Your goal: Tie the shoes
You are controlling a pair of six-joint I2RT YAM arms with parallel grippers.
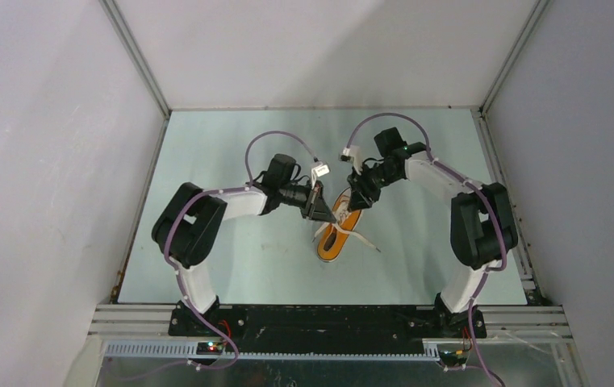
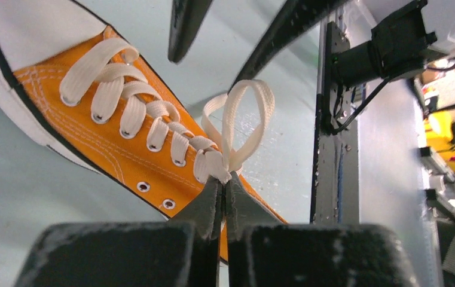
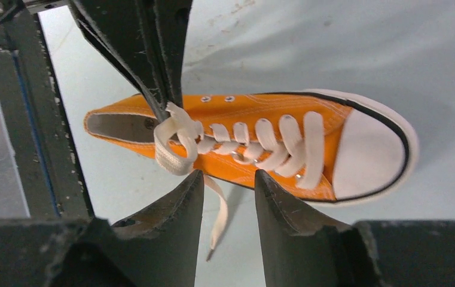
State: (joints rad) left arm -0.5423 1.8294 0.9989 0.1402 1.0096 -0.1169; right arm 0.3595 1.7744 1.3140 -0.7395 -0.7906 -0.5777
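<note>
The orange sneaker (image 1: pixel 332 248) lies on the table between both arms, toe toward the far edge. My left gripper (image 2: pixel 223 181) is shut on the white lace at the top eyelets, where a lace loop (image 2: pixel 246 113) stands up; it also shows in the top view (image 1: pixel 319 211). My right gripper (image 3: pixel 229 175) is open, just above the shoe's side beside the lace loop (image 3: pixel 174 149), holding nothing; in the top view it (image 1: pixel 357 197) hangs over the laced part. A free lace end (image 3: pixel 216 218) trails on the table. The sneaker (image 3: pixel 260 104) shows whole in the right wrist view.
The pale green table (image 1: pixel 231 250) is boxed in by white walls with a metal rail (image 1: pixel 138 210) along the left side. The right arm's fingers (image 2: pixel 183 24) show at the top of the left wrist view. The left arm's fingers (image 3: pixel 159 54) reach down to the lace in the right wrist view.
</note>
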